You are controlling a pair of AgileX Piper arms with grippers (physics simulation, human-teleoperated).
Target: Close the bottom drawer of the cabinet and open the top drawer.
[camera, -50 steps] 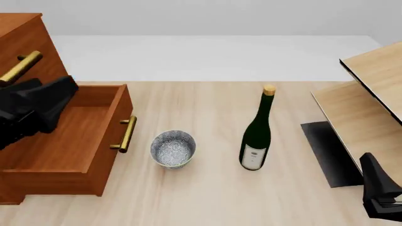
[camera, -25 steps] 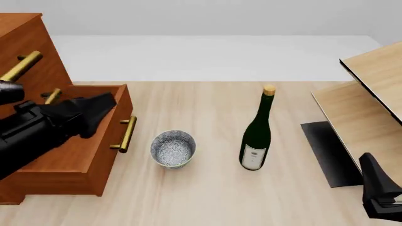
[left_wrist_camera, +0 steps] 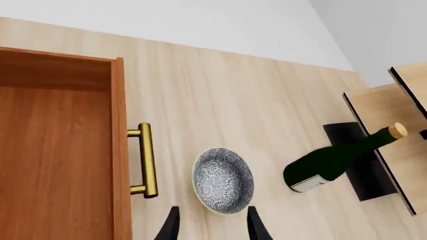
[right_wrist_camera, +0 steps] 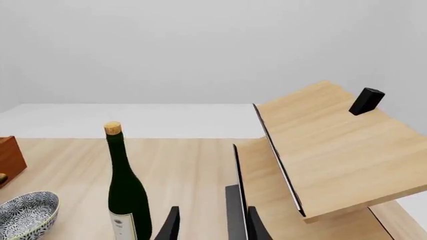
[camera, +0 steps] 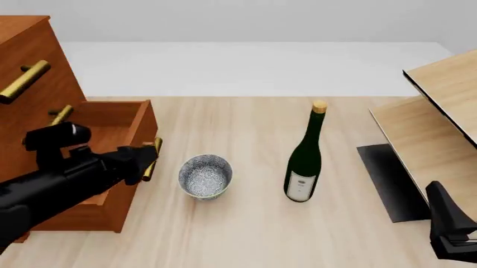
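The reddish-brown cabinet [camera: 26,33] stands at the table's left edge. Its top drawer [camera: 36,58] looks shut, brass handle showing. The bottom drawer [camera: 140,134] is pulled far out, and its inside shows in the left wrist view [left_wrist_camera: 53,165]. My left gripper [camera: 143,158] hangs over that drawer's front edge by the brass handle [left_wrist_camera: 145,160], open [left_wrist_camera: 210,229] with nothing between its fingers. At the lower right corner my right gripper [camera: 451,231] is open [right_wrist_camera: 210,227] and holds nothing.
A blue patterned bowl [camera: 205,176] sits just right of the open drawer's handle. A dark green bottle [camera: 304,159] stands upright mid-table. A pale-wood shelf unit [camera: 439,117] fills the right side, with a black mat [camera: 387,178] beneath it.
My left arm has swung down and to the right, from above the drawer's inside to its front edge by the handle. The right arm has not moved.
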